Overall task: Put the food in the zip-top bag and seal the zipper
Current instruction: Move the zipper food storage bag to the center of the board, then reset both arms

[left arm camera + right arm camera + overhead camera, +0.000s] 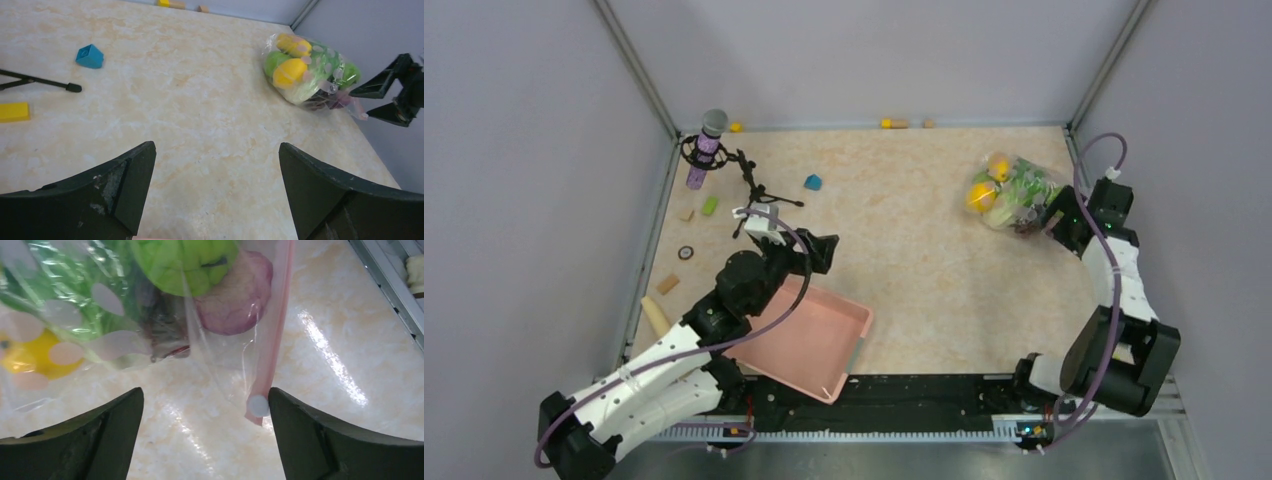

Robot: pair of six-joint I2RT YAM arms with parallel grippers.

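The clear bag [1012, 192] holds the food [290, 70]: lemon, green fruit, lettuce and a purple onion. Its pink zipper [272, 325] runs along the bag's edge that faces the right gripper [205, 396]. That gripper's fingers stand apart just beside the bag, gripping nothing, with the strip's end near one finger. Well apart from the bag, the left gripper [217, 150] is spread wide and empty. A pink basket [809, 340] lies near it.
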